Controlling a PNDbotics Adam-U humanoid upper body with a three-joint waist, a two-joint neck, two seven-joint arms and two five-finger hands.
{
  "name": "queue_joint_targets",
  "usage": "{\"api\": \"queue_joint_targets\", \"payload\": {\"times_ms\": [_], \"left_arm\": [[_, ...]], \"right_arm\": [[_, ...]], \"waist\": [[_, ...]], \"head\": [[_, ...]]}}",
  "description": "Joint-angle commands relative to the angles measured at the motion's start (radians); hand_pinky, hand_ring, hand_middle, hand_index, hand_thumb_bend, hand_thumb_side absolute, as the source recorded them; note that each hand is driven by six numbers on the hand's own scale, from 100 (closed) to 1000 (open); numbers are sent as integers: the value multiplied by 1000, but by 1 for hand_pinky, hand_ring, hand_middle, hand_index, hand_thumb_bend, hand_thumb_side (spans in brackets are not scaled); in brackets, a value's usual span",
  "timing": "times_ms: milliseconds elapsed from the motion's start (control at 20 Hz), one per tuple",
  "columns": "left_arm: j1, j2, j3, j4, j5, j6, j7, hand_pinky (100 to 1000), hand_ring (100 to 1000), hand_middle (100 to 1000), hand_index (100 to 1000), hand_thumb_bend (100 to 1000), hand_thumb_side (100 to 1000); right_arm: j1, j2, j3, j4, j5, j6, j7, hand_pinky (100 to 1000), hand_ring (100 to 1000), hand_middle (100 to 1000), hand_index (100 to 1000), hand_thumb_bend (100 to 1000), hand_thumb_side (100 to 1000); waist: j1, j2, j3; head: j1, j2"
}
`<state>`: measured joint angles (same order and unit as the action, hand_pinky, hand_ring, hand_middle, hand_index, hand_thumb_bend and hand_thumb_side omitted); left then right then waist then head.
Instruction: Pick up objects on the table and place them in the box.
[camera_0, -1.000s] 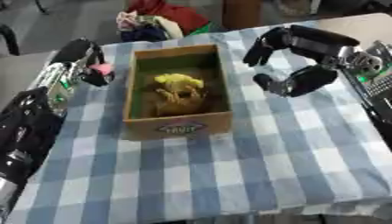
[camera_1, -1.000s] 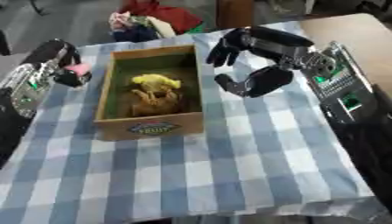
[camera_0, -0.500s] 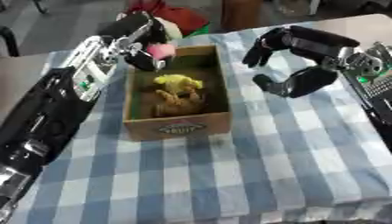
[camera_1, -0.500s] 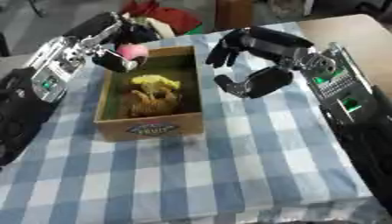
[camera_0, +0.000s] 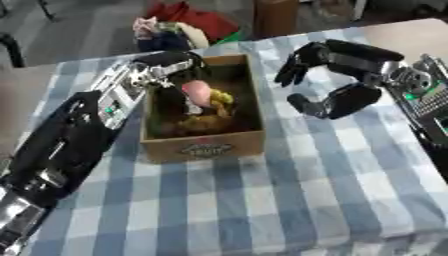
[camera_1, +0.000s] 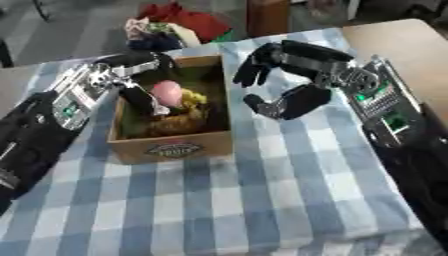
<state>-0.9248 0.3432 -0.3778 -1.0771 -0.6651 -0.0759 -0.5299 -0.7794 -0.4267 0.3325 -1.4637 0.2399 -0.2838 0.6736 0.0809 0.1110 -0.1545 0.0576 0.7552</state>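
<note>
While the left hand (camera_1: 140, 75) is reached in over the near-left wall of the cardboard box (camera_1: 175, 148), a pink rounded object (camera_1: 166, 93) is seen just inside the box, against the hand's dark fingers, which are being opened to let it go into the box. The pink object is seen above a heap of yellow and brownish things (camera_0: 210, 112) that lie on the green inner floor of the box. The box is stood on a counter (camera_0: 289, 200) covered with a blue-and-white checked cloth, its long side running away from the camera, and an oval label is shown on its near wall. The left arm is stretched from the lower left corner up along the left side of the box, with silver parts and a small green light visible on the forearm. The right hand (camera_0: 337, 75) is held in the air to the right of the box, apart from it, with its fingers bent into a wide open claw and its thumb set below them; nothing is held in it. The right forearm is run off toward the right edge, and green lights are shown on it. Beyond the far edge of the counter, a pile of red and pale cloth (camera_0: 179, 22) is seen on the floor, well apart from the box.
</note>
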Motion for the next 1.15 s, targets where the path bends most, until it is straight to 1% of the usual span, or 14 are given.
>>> {"api": "queue_joint_targets", "payload": {"times_ms": [50,150,200,300,350,500,600,750,850,900,1000,1050,1100,1150], "left_arm": [[-16,31,32,-56,5,12,11,825,875,923,927,656,559],[-6,42,52,-104,15,29,59,809,857,899,902,648,531],[3,49,64,-135,26,41,92,794,837,869,880,642,507],[30,67,87,-214,57,70,170,756,766,793,827,584,424],[47,78,93,-258,74,87,205,746,742,763,813,569,406],[117,118,107,-419,143,124,280,718,695,715,792,550,363],[169,143,117,-529,197,151,315,689,650,660,757,532,329],[246,179,134,-690,285,170,346,676,624,615,714,501,293],[289,198,143,-780,333,170,345,676,624,611,713,487,281],[304,205,149,-820,355,169,342,674,618,602,709,452,245],[325,222,153,-891,407,158,331,673,615,599,711,421,219],[327,231,153,-907,434,140,324,675,617,600,718,462,277],[325,240,152,-915,460,115,315,677,618,603,725,383,188],[321,247,150,-919,484,87,308,678,619,604,729,374,180]], "right_arm": [[-15,-14,-16,-10,2,1,-9,651,695,612,758,137,323],[-13,-18,-17,-10,4,2,-11,652,695,612,759,137,324],[-12,-20,-19,-10,5,2,-13,652,695,612,758,137,324],[-9,-24,-22,-9,7,3,-17,652,695,612,758,138,324],[-8,-25,-24,-8,9,3,-18,651,694,611,758,136,325],[-4,-31,-29,-6,12,4,-25,651,693,611,758,135,324],[-2,-34,-33,-7,13,4,-30,650,693,610,757,135,325],[2,-38,-37,-9,14,5,-36,650,692,609,756,134,326],[6,-42,-40,-9,15,7,-39,650,691,608,756,128,327],[8,-44,-42,-9,15,8,-41,649,691,608,756,128,326],[13,-47,-45,-9,17,10,-44,649,691,607,756,128,328],[15,-48,-45,-9,18,10,-45,649,690,607,755,126,327],[16,-48,-46,-9,18,10,-46,649,690,607,755,130,326],[17,-49,-46,-9,19,10,-47,649,690,607,755,131,325]], "waist": [[-6,-17,3],[-8,-16,5],[-9,-15,6],[-9,-14,9],[-9,-13,11],[-10,-10,18],[-11,-7,23],[-13,-3,30],[-14,-1,34],[-15,0,37],[-16,2,41],[-16,2,43],[-16,2,44],[-16,2,45]], "head": [[-5,-9],[-6,-9],[-7,-9],[-10,-10],[-11,-11],[-16,-14],[-20,-17],[-24,-17],[-28,-15],[-30,-14],[-31,-13],[-33,-11],[-34,-10],[-35,-10]]}}
